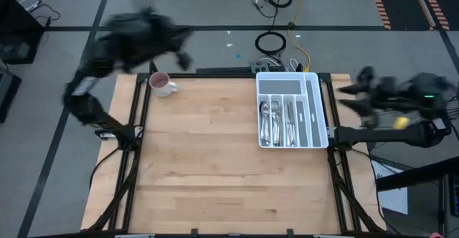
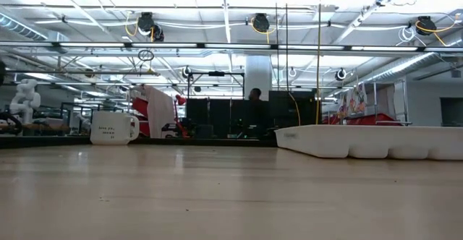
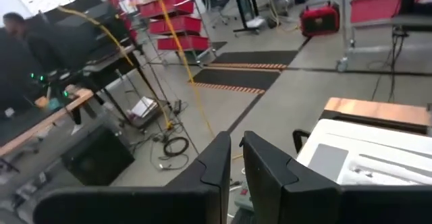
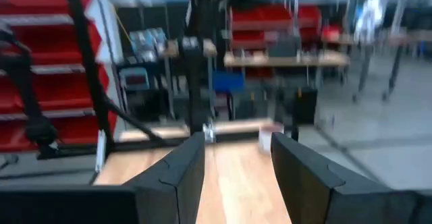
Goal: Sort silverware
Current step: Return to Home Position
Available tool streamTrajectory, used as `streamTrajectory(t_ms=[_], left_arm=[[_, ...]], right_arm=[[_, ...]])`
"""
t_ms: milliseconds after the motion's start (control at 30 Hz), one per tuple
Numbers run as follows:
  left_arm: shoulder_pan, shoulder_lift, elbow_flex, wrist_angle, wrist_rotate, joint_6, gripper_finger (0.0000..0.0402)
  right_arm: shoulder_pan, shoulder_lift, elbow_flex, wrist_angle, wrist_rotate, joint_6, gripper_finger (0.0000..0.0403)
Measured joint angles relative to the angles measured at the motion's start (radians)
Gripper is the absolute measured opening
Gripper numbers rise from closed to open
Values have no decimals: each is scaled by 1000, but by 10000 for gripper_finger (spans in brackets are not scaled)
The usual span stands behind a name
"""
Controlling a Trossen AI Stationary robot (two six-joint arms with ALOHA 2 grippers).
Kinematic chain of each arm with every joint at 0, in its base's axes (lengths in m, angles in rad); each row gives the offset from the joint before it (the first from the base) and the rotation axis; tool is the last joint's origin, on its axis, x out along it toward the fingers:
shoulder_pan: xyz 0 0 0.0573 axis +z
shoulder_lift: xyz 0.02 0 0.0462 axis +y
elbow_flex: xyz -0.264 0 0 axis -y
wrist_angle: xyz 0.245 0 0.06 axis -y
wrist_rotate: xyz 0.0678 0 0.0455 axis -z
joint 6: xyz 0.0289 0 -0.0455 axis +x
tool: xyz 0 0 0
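The silverware [image 1: 278, 122] lies in the white tray [image 1: 315, 80], in its long compartments toward the near end. The tray rests flat on the table's far right part, and shows in the low view as the tray [image 2: 376, 140] and in the left wrist view as the tray [image 3: 368, 153]. My left gripper [image 1: 183, 50] hangs beyond the table's far left corner; in the left wrist view my left gripper [image 3: 236, 146] has its fingers almost together with nothing between them. My right gripper [image 1: 357, 89] is off the table's right edge; in the right wrist view my right gripper [image 4: 233, 153] is open and empty.
A white mug [image 1: 162, 84] stands near the table's far left corner and also shows in the low view as the mug [image 2: 113, 128]. The wooden table [image 1: 208, 159] stretches bare between mug and tray. Cables [image 1: 271, 43] lie on the floor beyond the far edge.
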Motion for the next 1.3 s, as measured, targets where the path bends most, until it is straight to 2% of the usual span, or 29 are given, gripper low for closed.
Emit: streamTrajectory(t_ms=[200,367,500,533,700,800,933,1067,1200,1300], left_arm=[[-2,-285,-82,-166,25,-116,50],[-21,-526,-288,-82,164,-197,50],[-23,-733,-600,121,247,-237,50],[-23,-784,-694,178,249,-249,50],[-24,-1037,-1182,501,250,-359,50],[-27,-1174,-1453,697,278,-442,50],[-29,-1320,-1760,972,365,-539,50],[-30,-1426,-1978,1216,425,-591,50],[-30,-1491,-2097,1290,445,-636,50],[-38,-1491,-2145,1307,465,-665,50]], right_arm=[[0,-218,53,-24,-14,-25,162],[0,-388,23,-94,-42,11,162],[-3,-425,-49,-69,-72,65,162],[-4,-418,-60,-100,-84,71,162],[-4,-414,-192,-15,-93,73,162],[-4,-428,-290,91,-127,116,162],[-4,-427,-425,265,-240,127,162],[-4,-428,-556,420,-318,154,162],[-4,-428,-705,593,-327,221,162],[-4,-428,-821,750,-333,239,162]])
